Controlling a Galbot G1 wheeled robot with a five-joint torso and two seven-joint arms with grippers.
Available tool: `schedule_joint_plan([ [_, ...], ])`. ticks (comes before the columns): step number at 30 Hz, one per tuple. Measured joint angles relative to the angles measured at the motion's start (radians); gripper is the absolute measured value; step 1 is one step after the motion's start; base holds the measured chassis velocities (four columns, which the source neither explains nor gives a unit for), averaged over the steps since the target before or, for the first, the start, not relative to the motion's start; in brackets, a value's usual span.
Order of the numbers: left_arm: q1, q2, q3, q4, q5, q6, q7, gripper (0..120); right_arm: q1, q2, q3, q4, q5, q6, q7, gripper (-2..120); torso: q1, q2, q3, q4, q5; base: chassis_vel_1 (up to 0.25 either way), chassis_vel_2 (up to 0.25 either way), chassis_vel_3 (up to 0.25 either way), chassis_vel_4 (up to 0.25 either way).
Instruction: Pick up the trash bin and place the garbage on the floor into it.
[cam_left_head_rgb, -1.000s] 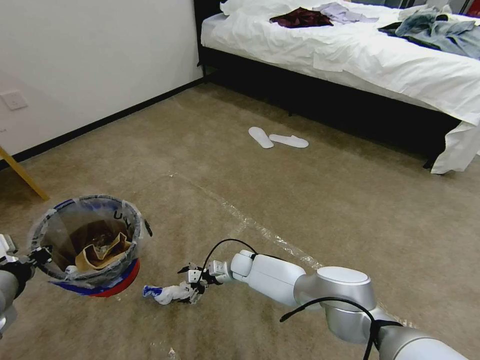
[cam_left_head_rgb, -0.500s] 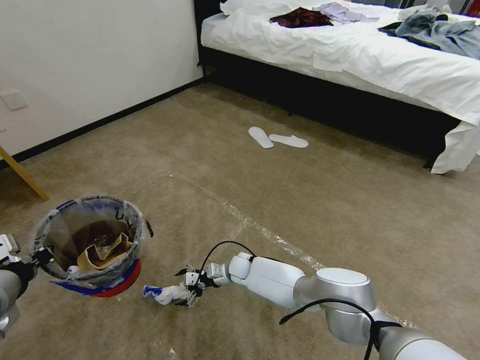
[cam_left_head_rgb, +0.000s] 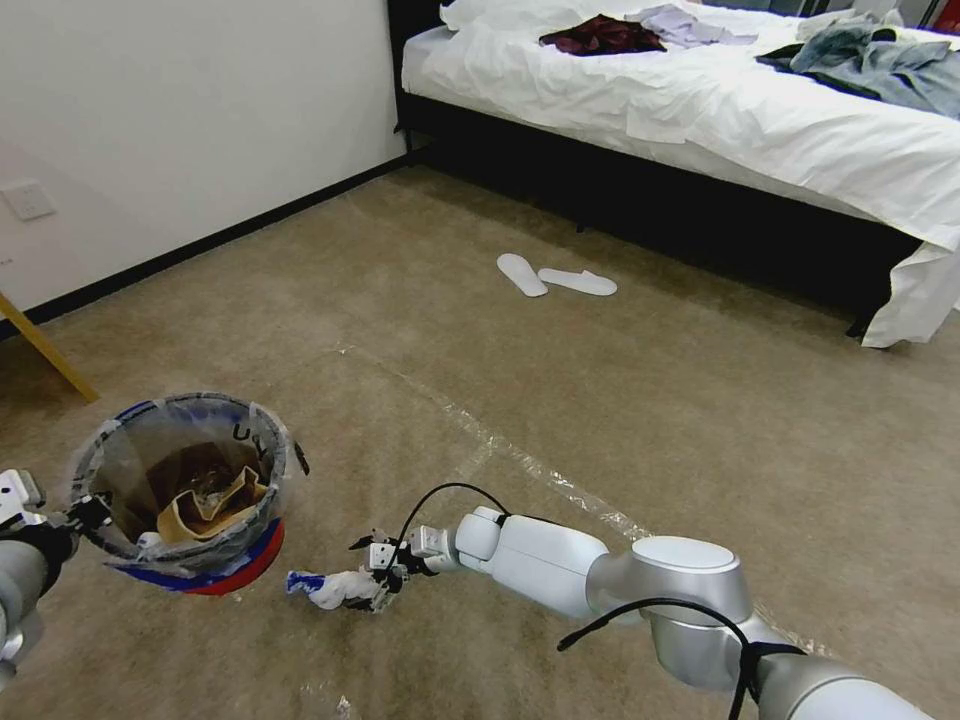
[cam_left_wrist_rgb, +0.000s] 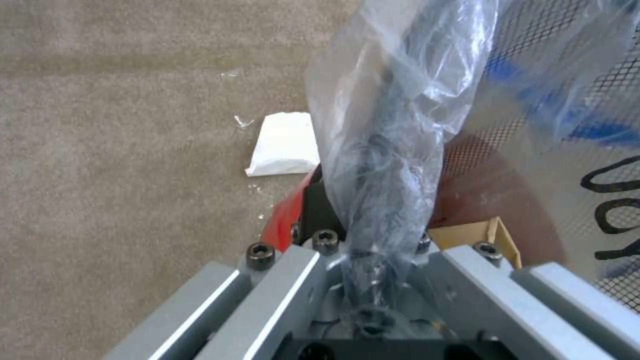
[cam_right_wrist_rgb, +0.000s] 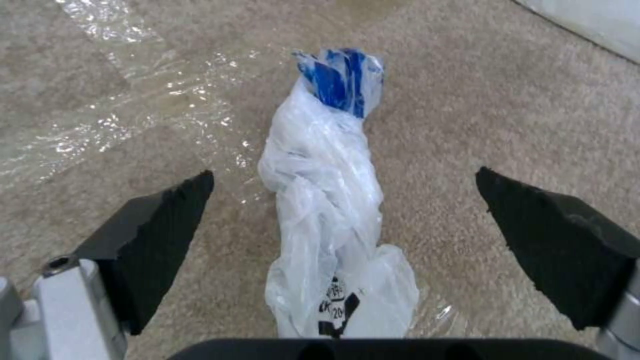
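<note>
My right gripper (cam_right_wrist_rgb: 343, 240) fingers (cam_right_wrist_rgb: 157, 235) stand wide open around the twisted plastic bag (cam_right_wrist_rgb: 330, 200); it may slip out. My left gripper (cam_left_wrist_rgb: 363, 280) clamps the trash bin (cam_left_head_rgb: 190, 490) rim.

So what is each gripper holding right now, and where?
Left gripper grips the trash bin by its bag-covered rim. Right gripper is open around the twisted plastic bag, holding nothing.

the beige carpeted floor (cam_left_head_rgb: 700, 400) carries a shiny tape line (cam_left_head_rgb: 520, 455), two white slippers (cam_left_head_rgb: 555, 277) and a twisted white-and-blue plastic bag (cam_right_wrist_rgb: 330, 200).
</note>
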Motion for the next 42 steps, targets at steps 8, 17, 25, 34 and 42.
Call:
schedule_joint_plan([
  [8, -0.001, 0.001, 0.003, -0.001, 0.002, 0.0, 0.0, 0, -0.016, 0.0, -0.006, 0.0, -0.003, -0.002, 0.015, 73, 0.0, 0.0, 0.0, 0.0, 0.0, 0.0, 0.0, 0.0, 0.0],
  [17, -0.004, 0.002, 0.01, -0.003, 0.004, -0.002, 0.0, 0, -0.018, 0.0, -0.006, 0.0, -0.002, -0.002, 0.014, 36, 0.0, 0.0, 0.0, 0.0, 0.0, 0.0, 0.0, 0.0, 0.0],
  [25, -0.005, 0.012, 0.012, -0.007, 0.004, -0.006, 0.0, 0, -0.022, 0.0, -0.002, -0.001, 0.003, -0.002, 0.008, 8, 0.0, 0.0, 0.0, 0.0, -0.0001, 0.0, 0.0, 0.0, 0.0],
  [34, -0.009, 0.019, 0.017, -0.005, 0.006, -0.01, 0.0, 0, -0.015, 0.0, 0.005, 0.002, 0.011, -0.002, -0.011, 0, 0.0, 0.0, 0.0, 0.0, 0.0, 0.0, 0.0, 0.0, 0.0],
  [42, -0.009, 0.019, 0.018, -0.003, 0.01, -0.012, 0.0, 0, -0.02, 0.0, 0.015, -0.005, 0.011, 0.006, -0.033, 0, 0.0, 0.0, 0.0, 0.0, 0.0, 0.0, 0.0, 0.0, 0.0],
])
